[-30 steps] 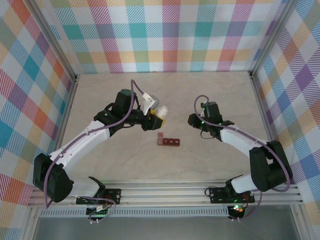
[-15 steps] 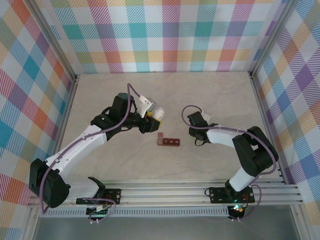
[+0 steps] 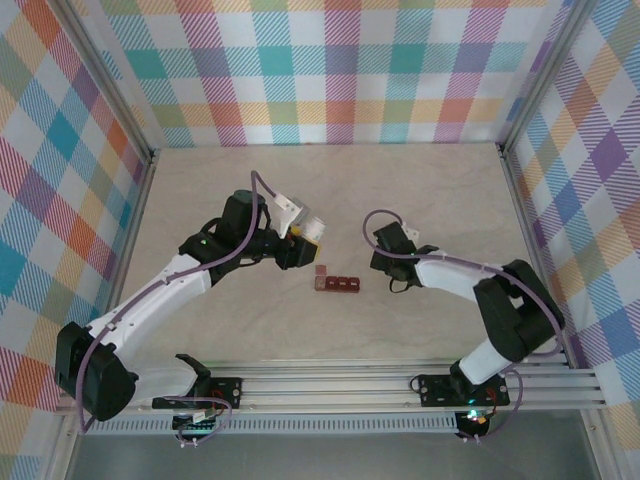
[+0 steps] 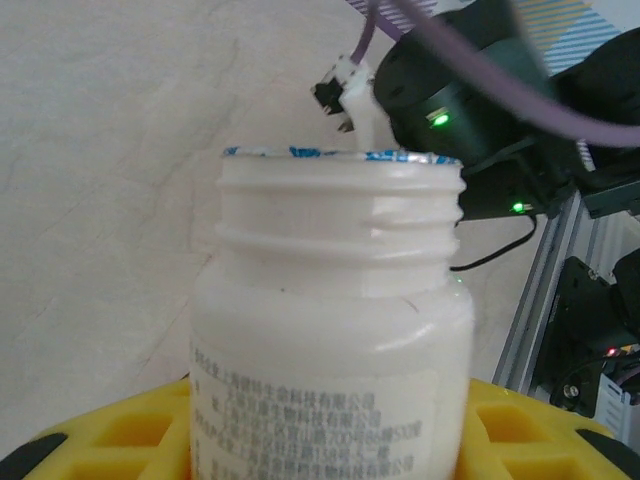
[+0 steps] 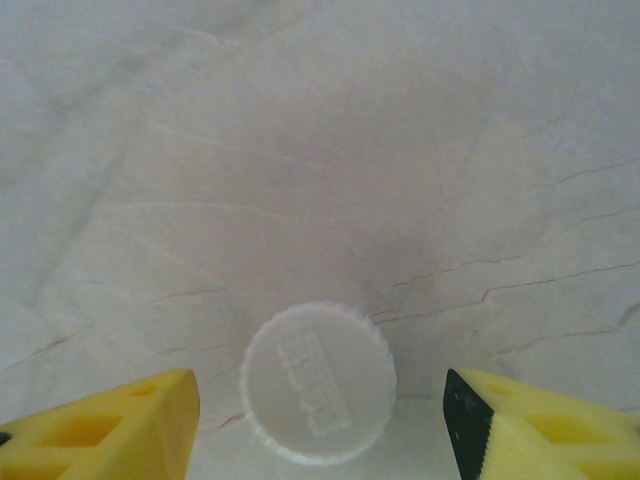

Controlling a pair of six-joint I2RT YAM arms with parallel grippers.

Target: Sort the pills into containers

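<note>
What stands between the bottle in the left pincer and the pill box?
Nothing visible lies on the table between the bottle and the pill box. A foil edge shows at the bottle's mouth and may seal it.

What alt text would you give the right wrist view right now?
A white ridged cap lies flat on the pale table, centred between the open yellow fingers of the right gripper. A gap shows on each side of the cap, so neither finger touches it.

Both arms reach inward: left tool (image 3: 302, 234) clamps a white bottle (image 4: 330, 330), right tool (image 5: 320, 405) hangs low, jaws apart.
</note>
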